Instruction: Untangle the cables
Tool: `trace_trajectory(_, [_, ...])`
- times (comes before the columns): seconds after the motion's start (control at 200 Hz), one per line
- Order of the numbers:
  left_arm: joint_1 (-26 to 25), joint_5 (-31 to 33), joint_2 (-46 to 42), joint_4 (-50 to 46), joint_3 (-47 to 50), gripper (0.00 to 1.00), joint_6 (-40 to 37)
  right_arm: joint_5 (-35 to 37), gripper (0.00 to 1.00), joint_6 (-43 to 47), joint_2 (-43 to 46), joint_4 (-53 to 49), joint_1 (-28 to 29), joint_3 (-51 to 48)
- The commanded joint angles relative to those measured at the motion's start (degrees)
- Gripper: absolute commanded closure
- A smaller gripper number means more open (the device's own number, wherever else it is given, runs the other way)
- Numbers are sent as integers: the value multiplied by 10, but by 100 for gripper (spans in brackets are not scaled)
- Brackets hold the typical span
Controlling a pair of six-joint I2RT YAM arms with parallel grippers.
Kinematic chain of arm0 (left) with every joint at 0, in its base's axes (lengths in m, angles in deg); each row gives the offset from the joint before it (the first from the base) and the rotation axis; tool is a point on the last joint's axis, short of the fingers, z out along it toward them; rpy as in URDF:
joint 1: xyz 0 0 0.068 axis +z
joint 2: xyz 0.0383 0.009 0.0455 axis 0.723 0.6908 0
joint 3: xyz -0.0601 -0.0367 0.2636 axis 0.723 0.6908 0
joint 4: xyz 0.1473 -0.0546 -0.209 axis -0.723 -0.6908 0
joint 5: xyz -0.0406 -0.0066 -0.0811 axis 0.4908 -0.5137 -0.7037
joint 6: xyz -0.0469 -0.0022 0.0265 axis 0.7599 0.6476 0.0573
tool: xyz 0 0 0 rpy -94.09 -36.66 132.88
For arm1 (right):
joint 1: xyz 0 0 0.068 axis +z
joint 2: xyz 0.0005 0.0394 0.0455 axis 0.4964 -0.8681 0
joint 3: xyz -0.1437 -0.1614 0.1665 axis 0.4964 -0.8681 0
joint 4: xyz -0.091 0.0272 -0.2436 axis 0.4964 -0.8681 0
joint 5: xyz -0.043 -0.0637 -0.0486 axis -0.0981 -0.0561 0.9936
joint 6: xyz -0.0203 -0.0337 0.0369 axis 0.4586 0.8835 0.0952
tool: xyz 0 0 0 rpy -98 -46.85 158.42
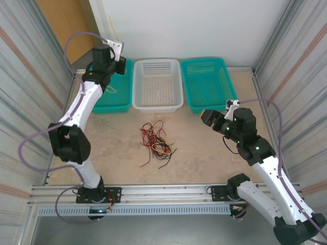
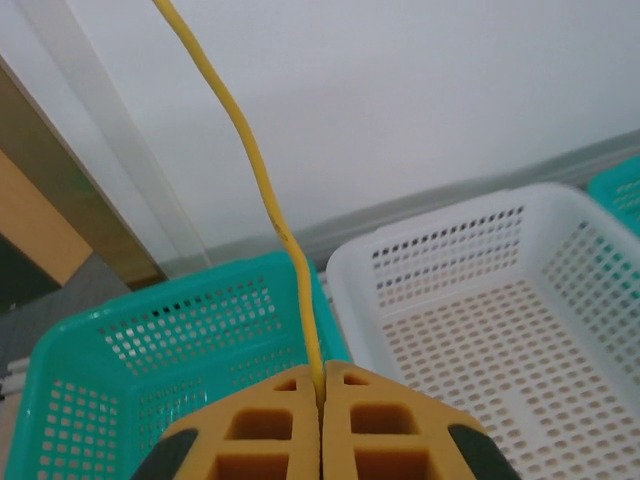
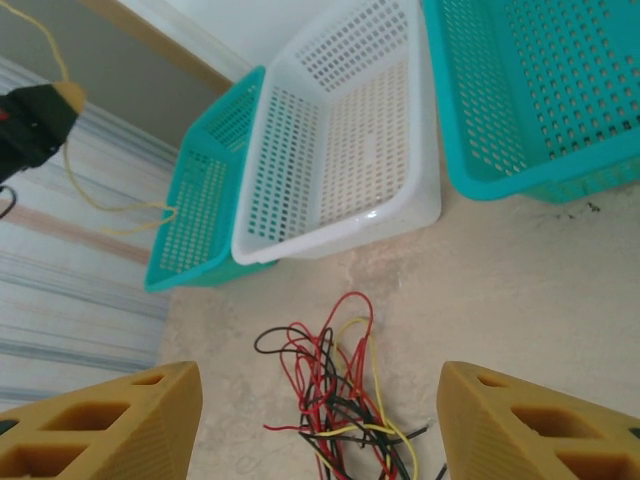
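our left pincer (image 2: 321, 385) is pressed together on one thin yellow wire (image 2: 255, 170), its orange fingers meeting with the strand nipped between the tips. seen from the right wrist, that strand loops down from the pincer into the teal perforated plastic basket on the left (image 1: 120, 102), and the pincer hangs above that basket at the far left of the table. the rest of the cables, a tangled heap of thin red, black and yellow wires (image 1: 156, 140), lies on the mottled beige tabletop (image 1: 112, 153) near its middle, in front of the white perforated basket (image 1: 157, 106). our right pincer (image 3: 318, 375) stands apart with nothing between its orange fingers. it sits to the right of the heap, clear of it and pointing toward it, in front of the second teal basket (image 1: 207, 84). from its wrist camera the heap lies below, between the two fingers.
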Motion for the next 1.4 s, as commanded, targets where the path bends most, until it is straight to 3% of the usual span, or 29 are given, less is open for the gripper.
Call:
trace_trajectory(0.0, [17, 3, 43, -37, -37, 100, -6, -5, 39, -1, -3, 5, 7, -13])
trace_trajectory(0.2, [40, 13, 112, -56, -62, 100, -6, 5, 40, 0, -16, 13, 18, -29])
trace_trajectory(0.236, [42, 11, 120, -61, -65, 89, -8, 5, 40, -2, -18, 17, 20, -32])
trace_trajectory(0.301, [45, 17, 128, -67, -66, 54, -5, 6, 41, -4, -21, 20, 22, -35])
trace_trajectory(0.341, [45, 24, 126, -67, -59, 41, -5, 7, 41, -5, -22, 20, 24, -35])
trace_trajectory(0.421, [45, 32, 109, -53, -31, 30, -5, 10, 41, -6, -20, 20, 27, -33])
trace_trajectory(0.511, [45, 47, 83, -45, -11, 24, 0, 12, 41, -8, -14, 19, 28, -30])
trace_trajectory(0.661, [44, 70, 13, -47, 4, 22, 28, 16, 41, -4, -7, 4, 38, -15])
trace_trajectory(0.857, [31, 34, -156, -80, 63, 28, 181, 45, 42, 17, -45, -35, 91, 20])
trace_trajectory(1.092, [-89, -122, -342, -105, 253, 29, 256, 88, 42, 42, -140, -56, 190, 62])
trace_trajectory(1.178, [-123, -199, -380, -114, 339, 34, 294, 98, 42, 48, -187, -55, 220, 70])
trace_trajectory(1.313, [-186, -139, -449, -151, 450, 35, 318, 90, 42, 39, -243, -30, 248, 65])
trace_trajectory(1.398, [-194, -150, -479, -145, 514, 38, 352, 82, 43, 24, -284, -12, 260, 60])
